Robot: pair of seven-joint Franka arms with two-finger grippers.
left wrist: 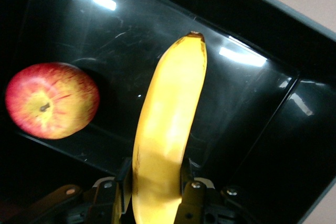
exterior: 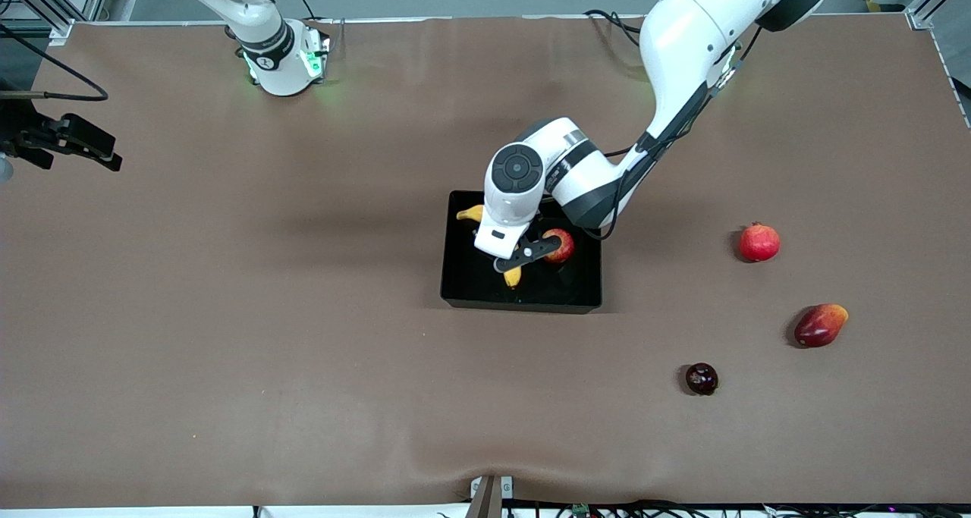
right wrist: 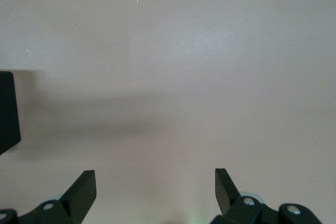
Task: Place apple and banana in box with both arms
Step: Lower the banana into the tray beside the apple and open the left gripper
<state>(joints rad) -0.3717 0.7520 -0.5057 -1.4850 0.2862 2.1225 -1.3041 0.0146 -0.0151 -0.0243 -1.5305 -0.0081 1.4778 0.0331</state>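
At the centre of the front view, a small round red-and-yellow apple (exterior: 561,245) is already resting in the shallow black plastic box (exterior: 455,287). The long curved yellow banana (left wrist: 165,129) is clamped by the left gripper (left wrist: 155,182) low over the box floor, not yet released. The right gripper (right wrist: 155,190) is held wide and empty, waiting over bare table (right wrist: 184,51).

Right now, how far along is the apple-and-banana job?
Done: the apple lies in the box. In hand: the left gripper is shut on the banana, over the box floor. Left: release it. The right gripper waits open over bare table.
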